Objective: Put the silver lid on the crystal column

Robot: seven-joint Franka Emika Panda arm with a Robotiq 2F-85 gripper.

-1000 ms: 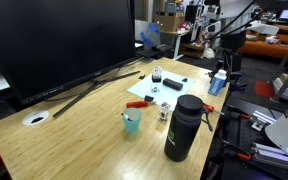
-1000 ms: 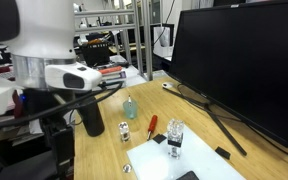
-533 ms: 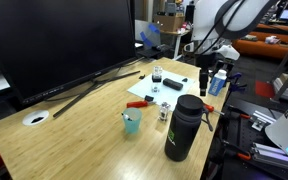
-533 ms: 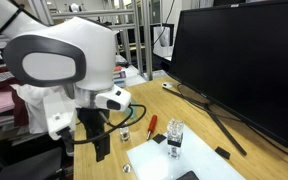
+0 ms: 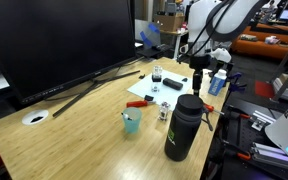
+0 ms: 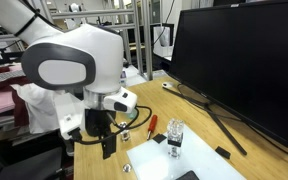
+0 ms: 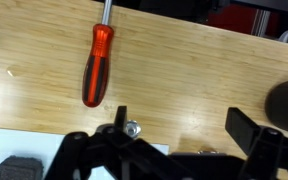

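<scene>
Silver lid [image 7: 132, 128]: lies flat on the bench [image 5: 74, 120], at the edge of the white sheet [image 7: 24, 150], near the butt of the red-handled screwdriver [image 7: 97, 65].
Crystal column [image 5: 165, 111]: upright, on the white sheet, well away from the tall black bottle [image 5: 182, 128], not yet capped.
Claw [image 7: 179, 130]: jaws spread wide, empty, hovering over the lid, which sits close to one finger rather than centred.
Risk at pickup: a finger could land on the lid or flick it aside.
Risk at placing: a nudge could topple the column.
</scene>
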